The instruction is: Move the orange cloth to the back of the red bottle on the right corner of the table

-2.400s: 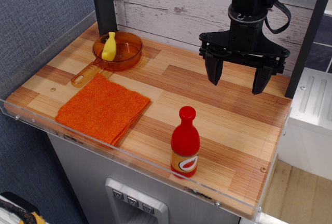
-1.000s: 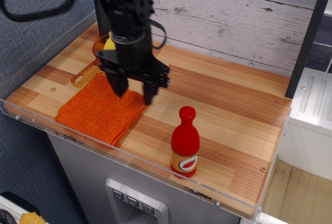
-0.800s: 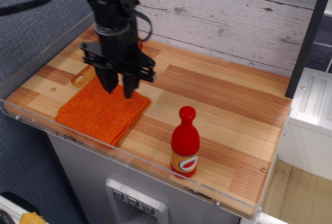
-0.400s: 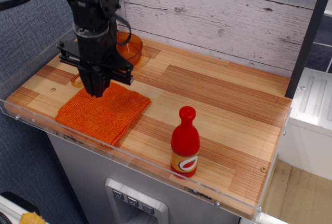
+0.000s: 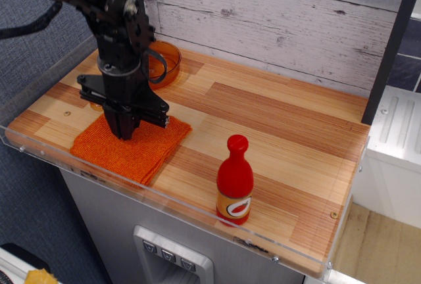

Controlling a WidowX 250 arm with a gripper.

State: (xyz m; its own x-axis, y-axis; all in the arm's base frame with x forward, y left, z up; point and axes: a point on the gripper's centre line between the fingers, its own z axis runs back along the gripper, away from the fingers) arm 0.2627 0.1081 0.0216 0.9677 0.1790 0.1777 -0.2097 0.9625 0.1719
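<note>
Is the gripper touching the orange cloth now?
Touching. The only view shows the gripper with its tips on the orange cloth, no gap visible.

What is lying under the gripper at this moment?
The orange cloth lies under the gripper, on the table. The fingers hide the contact point.

orange cloth (image 5: 135, 151): bright, nubby, folded roughly square, flat at worktop's front-left | red bottle (image 5: 235, 180): upright, round red cap, orange-and-white label, near front edge, well apart from cloth | worktop (image 5: 276, 123): plank strips, clear rim
</note>
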